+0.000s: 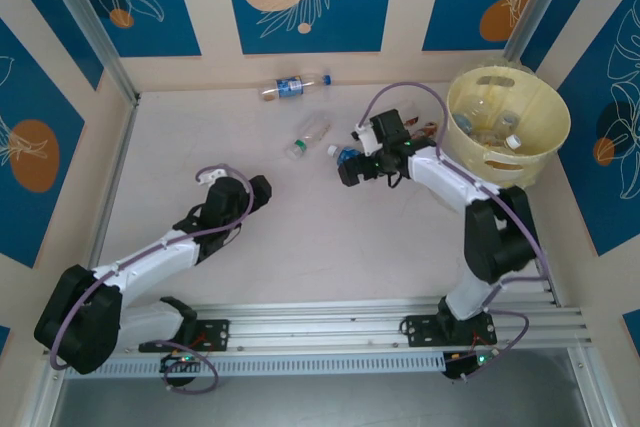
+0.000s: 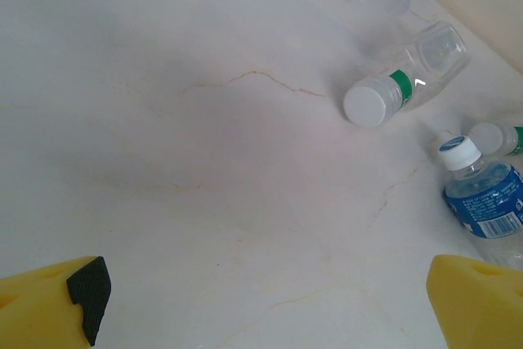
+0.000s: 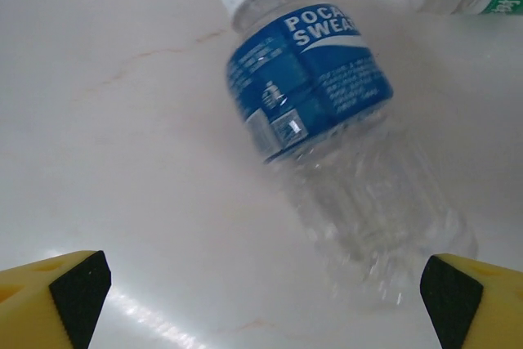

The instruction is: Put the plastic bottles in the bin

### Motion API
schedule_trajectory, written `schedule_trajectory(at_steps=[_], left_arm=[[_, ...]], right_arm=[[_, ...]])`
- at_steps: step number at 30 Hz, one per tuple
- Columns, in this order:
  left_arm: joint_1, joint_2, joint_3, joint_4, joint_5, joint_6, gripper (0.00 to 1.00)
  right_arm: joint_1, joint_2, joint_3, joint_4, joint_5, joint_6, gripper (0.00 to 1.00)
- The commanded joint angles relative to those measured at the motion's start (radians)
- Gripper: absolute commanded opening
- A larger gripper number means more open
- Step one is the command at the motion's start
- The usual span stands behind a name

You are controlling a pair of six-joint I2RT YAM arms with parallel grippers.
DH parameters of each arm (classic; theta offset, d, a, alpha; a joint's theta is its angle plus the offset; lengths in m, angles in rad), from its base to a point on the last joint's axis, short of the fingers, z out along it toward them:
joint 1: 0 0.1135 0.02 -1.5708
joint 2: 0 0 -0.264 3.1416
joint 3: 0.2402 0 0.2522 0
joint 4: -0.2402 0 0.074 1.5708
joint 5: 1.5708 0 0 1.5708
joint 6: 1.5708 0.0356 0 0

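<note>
The marbled table (image 1: 300,232) is carrying the bin (image 1: 535,152), with four, perhaps five, plastic bottles (image 1: 308,137) lying left of it

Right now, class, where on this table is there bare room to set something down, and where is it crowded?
Free: the far-left corner of the table, bordered by the wall and the left gripper; and the near middle between both arms. Crowded: far centre, where several plastic bottles lie near the right gripper, next to the bin.
</note>
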Motion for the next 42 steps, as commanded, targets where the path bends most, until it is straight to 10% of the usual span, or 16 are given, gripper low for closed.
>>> schedule_trajectory(at_steps=[1,19,24,42], left_arm=[[0.018,0.017,0.004,-0.010,0.028,-0.019,1.00],[0.039,0.041,0.011,-0.011,0.085,-0.009,1.00],[0.043,0.055,0.018,-0.011,0.102,-0.011,1.00],[0.048,0.105,0.061,0.019,0.180,0.052,1.00]], right_arm=[[0.006,0.090,0.107,-0.038,0.075,-0.122,0.99],[0.023,0.370,0.342,-0.143,0.126,-0.201,1.00],[0.021,0.361,0.313,-0.104,0.175,-0.197,0.74],[-0.077,-0.360,0.035,0.017,-0.082,-0.088,0.48]])
